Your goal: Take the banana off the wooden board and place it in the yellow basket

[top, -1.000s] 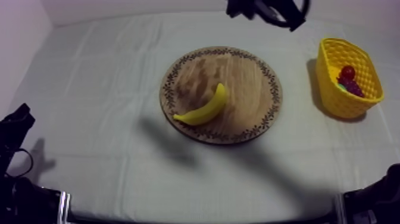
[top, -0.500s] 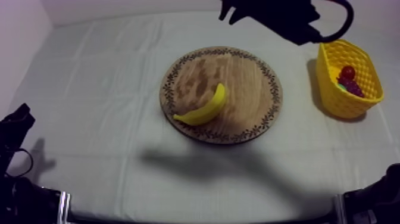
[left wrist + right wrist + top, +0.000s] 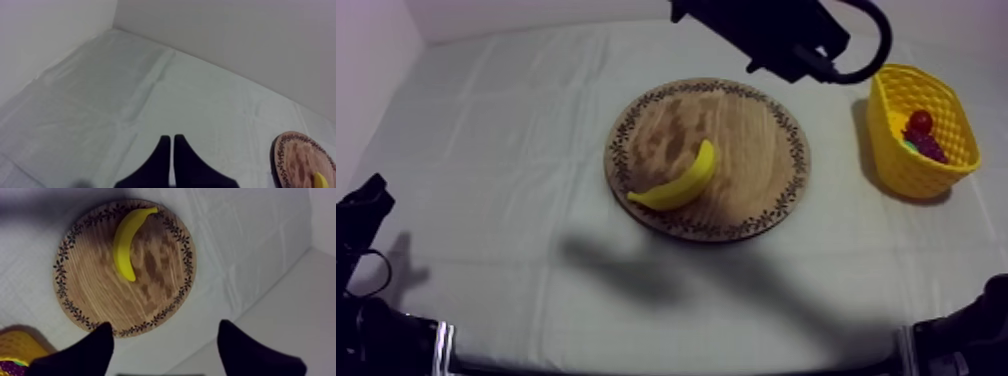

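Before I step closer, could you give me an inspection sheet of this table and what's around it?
Surface: grey-white cloth, creased, covering the table.
Job's things: yellow toy banana lying on the round wooden board with a patterned rim; yellow lattice basket at the table's right side, apart from the board.
Clutter: small red fruit and a dark purple bunch, likely grapes, inside the basket.
Grippers: left tool shut on nothing, over bare cloth; right tool open, holding nothing, above the board's edge.
Cables: nothing seen loose on the cloth.
Surroundings: pale walls behind the table.
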